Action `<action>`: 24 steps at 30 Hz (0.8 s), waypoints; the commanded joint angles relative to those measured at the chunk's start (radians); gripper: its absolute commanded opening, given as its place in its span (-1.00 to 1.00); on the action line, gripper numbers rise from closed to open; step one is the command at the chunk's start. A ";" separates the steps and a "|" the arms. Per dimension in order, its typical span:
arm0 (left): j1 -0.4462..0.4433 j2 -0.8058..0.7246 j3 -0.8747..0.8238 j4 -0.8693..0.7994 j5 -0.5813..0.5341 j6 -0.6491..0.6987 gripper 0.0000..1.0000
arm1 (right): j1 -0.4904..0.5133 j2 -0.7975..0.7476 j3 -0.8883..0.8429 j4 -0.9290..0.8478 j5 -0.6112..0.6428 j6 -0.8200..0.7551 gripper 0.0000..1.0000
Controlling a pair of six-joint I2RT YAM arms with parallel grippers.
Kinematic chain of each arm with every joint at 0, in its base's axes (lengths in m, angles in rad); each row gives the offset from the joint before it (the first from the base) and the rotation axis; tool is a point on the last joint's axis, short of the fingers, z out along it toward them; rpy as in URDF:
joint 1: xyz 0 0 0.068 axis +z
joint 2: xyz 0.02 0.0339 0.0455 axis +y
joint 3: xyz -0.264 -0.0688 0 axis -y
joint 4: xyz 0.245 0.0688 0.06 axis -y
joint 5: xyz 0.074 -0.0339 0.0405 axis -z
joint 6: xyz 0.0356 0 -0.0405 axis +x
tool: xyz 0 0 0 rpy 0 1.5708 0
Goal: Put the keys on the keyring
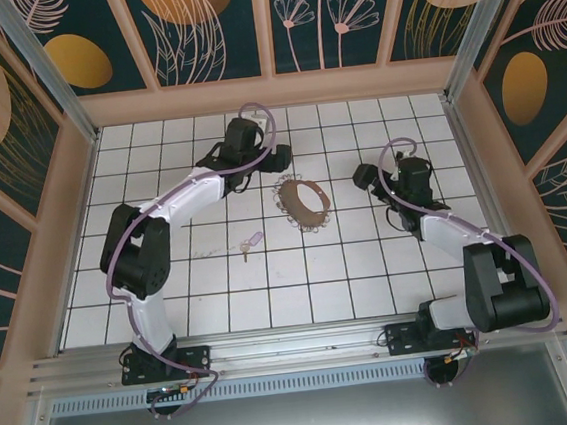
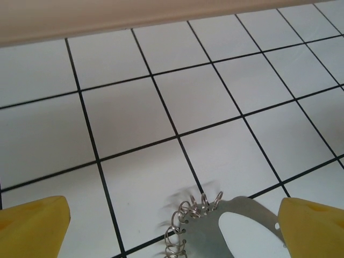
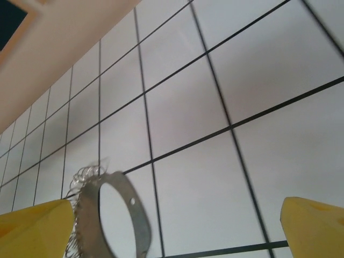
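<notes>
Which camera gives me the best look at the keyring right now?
Top external: the whole keyring is in frame, unobstructed. Left wrist catches a cropped edge with small wire loops at the frame bottom; right wrist shows part of the band, cut off at lower left.

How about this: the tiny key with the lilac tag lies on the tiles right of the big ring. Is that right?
Not quite. The key lies on the tiles left of the big ring, not right of it. The top view shows this.

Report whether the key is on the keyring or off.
Off: the key lies alone on the tiles, apart from the keyring.
</notes>
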 commanded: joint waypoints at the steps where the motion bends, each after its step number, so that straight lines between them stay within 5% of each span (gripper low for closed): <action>1: 0.000 0.022 0.079 -0.029 0.073 0.083 0.97 | -0.041 0.000 0.007 -0.050 0.003 0.001 0.95; 12: -0.023 0.266 0.425 -0.412 0.239 0.188 0.48 | -0.051 0.007 -0.024 -0.032 -0.270 -0.064 0.52; 24: -0.106 0.506 0.745 -0.698 0.096 0.218 0.18 | -0.048 0.013 -0.052 -0.005 -0.291 -0.040 0.46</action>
